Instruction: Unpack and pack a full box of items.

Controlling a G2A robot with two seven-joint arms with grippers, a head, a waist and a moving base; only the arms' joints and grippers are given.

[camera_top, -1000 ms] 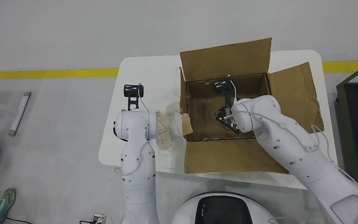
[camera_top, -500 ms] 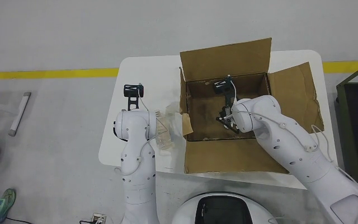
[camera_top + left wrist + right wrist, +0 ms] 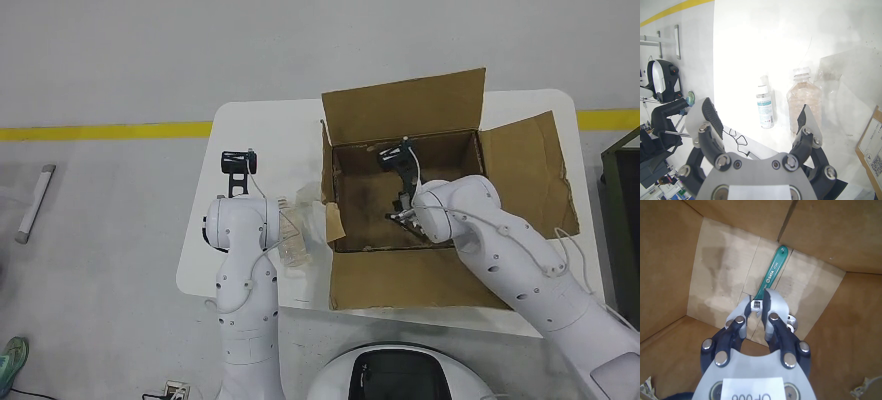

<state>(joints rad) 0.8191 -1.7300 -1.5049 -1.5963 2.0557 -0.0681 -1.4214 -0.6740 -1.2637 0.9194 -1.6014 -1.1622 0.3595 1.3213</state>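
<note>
White table (image 3: pixel 250 130) bearing open cardboard box (image 3: pixel 400 110). Just beside box, left gripper (image 3: pixel 756 103) spread wide, gripping nothing, over clear bottle (image 3: pixel 804 94), its base hidden by one finger, and spray bottle (image 3: pixel 764 108). Inside box, right gripper (image 3: pixel 758 306) opening around silver head of green-handled wrench (image 3: pixel 772 272); round metal part (image 3: pixel 792 323) mostly hidden behind.
</note>
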